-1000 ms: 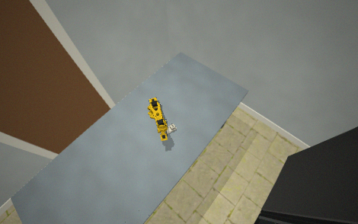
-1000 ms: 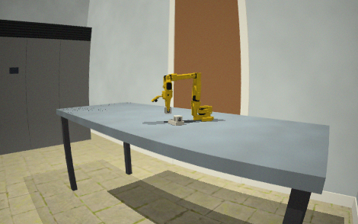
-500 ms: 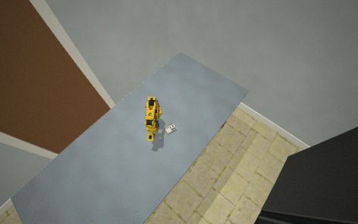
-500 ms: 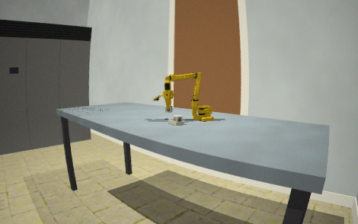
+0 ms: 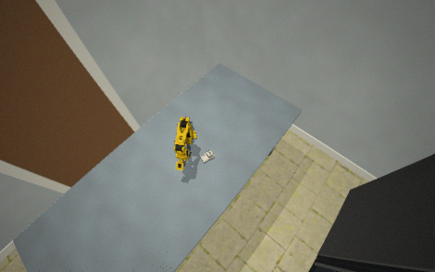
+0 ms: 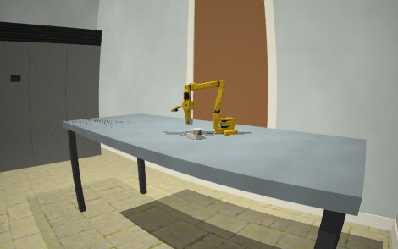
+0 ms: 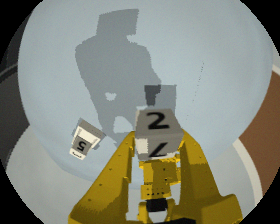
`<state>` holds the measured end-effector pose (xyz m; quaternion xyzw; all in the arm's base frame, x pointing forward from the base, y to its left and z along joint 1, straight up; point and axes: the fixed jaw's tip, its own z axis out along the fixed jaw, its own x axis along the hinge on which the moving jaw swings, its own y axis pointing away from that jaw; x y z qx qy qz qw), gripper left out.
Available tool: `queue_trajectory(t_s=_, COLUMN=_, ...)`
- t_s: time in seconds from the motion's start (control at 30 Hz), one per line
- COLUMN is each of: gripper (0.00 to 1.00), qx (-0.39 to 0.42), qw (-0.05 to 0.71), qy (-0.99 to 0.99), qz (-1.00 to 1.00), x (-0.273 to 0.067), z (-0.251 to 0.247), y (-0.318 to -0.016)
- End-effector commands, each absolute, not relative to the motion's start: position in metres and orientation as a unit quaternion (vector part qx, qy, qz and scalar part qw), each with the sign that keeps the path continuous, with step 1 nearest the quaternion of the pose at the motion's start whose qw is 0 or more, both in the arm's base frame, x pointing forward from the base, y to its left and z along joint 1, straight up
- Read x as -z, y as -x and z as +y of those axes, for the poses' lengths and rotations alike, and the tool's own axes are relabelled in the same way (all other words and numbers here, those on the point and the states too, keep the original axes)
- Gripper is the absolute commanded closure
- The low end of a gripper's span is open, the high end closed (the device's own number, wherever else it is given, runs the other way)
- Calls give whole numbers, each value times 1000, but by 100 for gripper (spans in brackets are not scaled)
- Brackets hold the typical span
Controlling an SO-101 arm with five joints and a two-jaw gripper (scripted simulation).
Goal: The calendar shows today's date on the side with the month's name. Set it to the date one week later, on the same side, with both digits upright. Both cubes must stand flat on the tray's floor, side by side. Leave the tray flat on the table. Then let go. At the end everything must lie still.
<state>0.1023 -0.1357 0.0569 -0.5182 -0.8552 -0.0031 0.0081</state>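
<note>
— Where is the cube (image 6: 189,121) (image 7: 158,121)?
— Grasped by the gripper (image 6: 188,120) (image 7: 156,134), above the table (image 5: 129,199) (image 6: 274,158) (image 7: 216,60), beside the tray (image 5: 206,156) (image 6: 196,137) (image 7: 94,131).
— And good technique?
— Turn it well clear, keeping the grip square.

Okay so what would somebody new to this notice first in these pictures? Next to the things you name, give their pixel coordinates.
Probably the bright yellow arm (image 5: 183,139) (image 6: 218,102), standing on the long blue-grey table (image 5: 129,204) (image 6: 274,152). Next, the pale cube (image 6: 189,121) (image 7: 158,122) marked with a bold 2, held up between its jaws. Then the small whitish tray (image 5: 205,158) (image 6: 196,137) (image 7: 94,131) on the tabletop, with another cube (image 6: 198,131) (image 7: 81,145) in it.
</note>
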Motion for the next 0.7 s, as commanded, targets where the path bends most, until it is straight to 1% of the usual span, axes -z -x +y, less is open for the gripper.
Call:
queue_trajectory(t_s=0.0, gripper=100, qx=-11, qw=-25, qy=520, qz=-854, x=-64, z=-141, y=-103)
queue_trajectory(t_s=0.67, gripper=100, qx=-11, qw=-25, qy=520, qz=-854, x=-61, z=-141, y=-104)
